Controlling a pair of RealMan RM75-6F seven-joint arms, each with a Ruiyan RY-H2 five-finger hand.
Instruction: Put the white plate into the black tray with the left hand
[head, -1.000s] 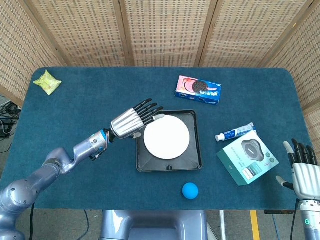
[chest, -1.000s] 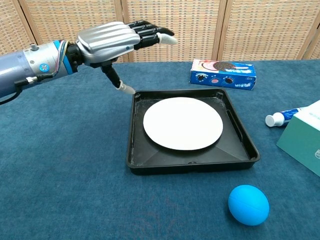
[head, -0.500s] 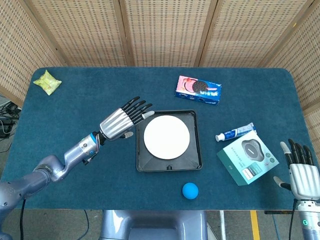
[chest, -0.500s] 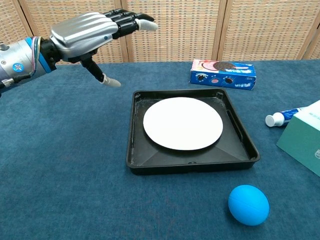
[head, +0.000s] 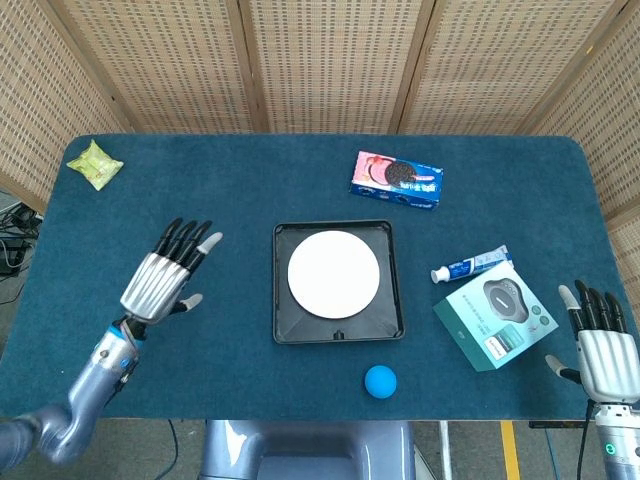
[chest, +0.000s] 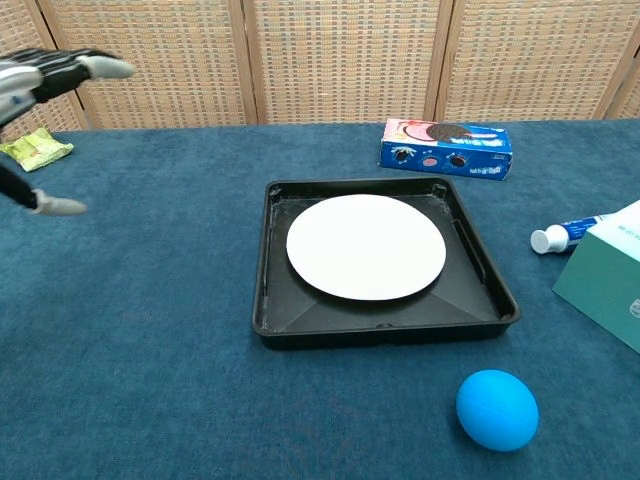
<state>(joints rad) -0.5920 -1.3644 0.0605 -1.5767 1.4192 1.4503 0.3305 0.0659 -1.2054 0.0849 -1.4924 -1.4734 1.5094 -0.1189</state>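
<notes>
Plate (head: 333, 274) lies flat inside the black tray (head: 283, 322) at mid-desk (head: 250, 180). Left hand (head: 165, 279) hovers well left of the tray, fingers spread, holding nothing. Right hand (head: 598, 342) sits at the desk's near right corner, fingers spread, empty. Blue ball (head: 380, 381) lies just in front of the tray; cookie box (head: 397, 179) behind it.

Blue-clothed table (head: 250, 180) bearing black tray (head: 284, 330)

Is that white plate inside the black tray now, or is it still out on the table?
Inside. The white plate lies flat within the black tray, its rim showing all round; the left hand is off to the side, holding nothing.
</notes>
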